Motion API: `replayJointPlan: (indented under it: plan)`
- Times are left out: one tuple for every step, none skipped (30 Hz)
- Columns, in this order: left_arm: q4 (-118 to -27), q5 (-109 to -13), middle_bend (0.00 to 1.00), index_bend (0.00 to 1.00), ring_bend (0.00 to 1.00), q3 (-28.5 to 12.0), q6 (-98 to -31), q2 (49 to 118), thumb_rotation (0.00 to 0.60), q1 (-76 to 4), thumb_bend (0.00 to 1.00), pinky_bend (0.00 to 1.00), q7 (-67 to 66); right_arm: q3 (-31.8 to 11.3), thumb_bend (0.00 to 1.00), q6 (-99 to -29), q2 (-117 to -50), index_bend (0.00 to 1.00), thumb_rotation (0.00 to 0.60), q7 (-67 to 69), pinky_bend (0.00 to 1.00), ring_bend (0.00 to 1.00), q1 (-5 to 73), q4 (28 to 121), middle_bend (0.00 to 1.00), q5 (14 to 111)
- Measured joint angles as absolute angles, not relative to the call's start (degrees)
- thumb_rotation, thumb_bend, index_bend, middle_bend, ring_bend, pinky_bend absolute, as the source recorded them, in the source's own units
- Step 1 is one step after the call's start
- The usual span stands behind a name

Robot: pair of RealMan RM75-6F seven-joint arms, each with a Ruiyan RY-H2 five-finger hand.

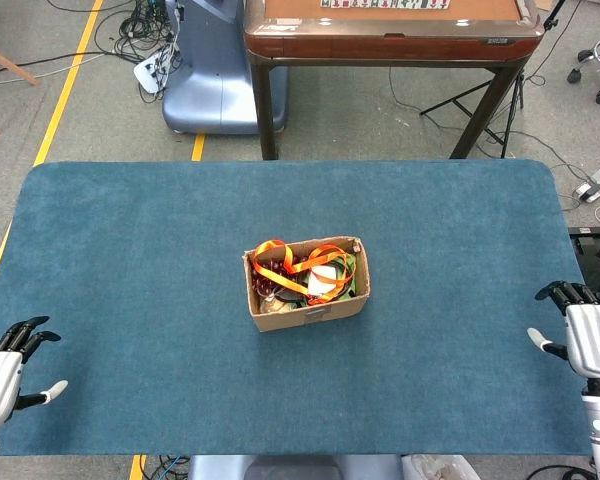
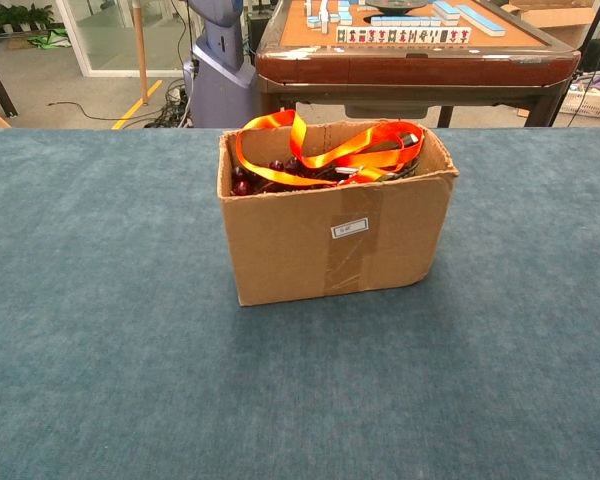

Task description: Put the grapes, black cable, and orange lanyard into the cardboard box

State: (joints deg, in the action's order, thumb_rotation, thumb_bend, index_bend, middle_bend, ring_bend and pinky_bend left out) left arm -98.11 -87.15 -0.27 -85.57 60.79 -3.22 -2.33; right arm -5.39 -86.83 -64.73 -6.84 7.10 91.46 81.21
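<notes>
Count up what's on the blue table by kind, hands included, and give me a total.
Cardboard box: 1
Orange lanyard, in the box: 1
Bunch of dark grapes, in the box: 1
Hands, both open: 2, left hand, right hand
Total: 5

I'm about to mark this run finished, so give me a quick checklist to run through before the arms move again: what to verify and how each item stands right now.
1. Orange lanyard in the cardboard box: ok, though loops rise above the rim.
2. Grapes in the box: ok, dark berries show at the box's left end.
3. Black cable in the box: cannot tell, nothing clearly black shows among the contents.
4. Left hand holding nothing: ok, fingers apart, at the table's near left corner.
5. Right hand holding nothing: ok, fingers apart, at the table's right edge.
6. Box upright on the blue table: ok, standing mid-table, apart from both hands.
</notes>
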Motion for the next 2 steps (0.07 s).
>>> replayJointPlan:
  plan:
    - [-98.11,-87.02,0.18,0.34,0.15,-0.26,-85.29,60.78,0.600,-3.29,0.01,0.38,-2.30,-5.38,0.00,-86.83,-64.82,0.43,0.600,-6.91,0.43,0.31,7.11,91.42,0.36,81.48]
    - [-98.12,-86.91,0.18,0.34,0.15,-0.25,-85.08,60.76,0.600,-3.34,0.01,0.38,-2.30,-5.39,0.00,-86.83,-64.91,0.43,0.600,-6.97,0.43,0.31,7.11,91.39,0.36,81.65]
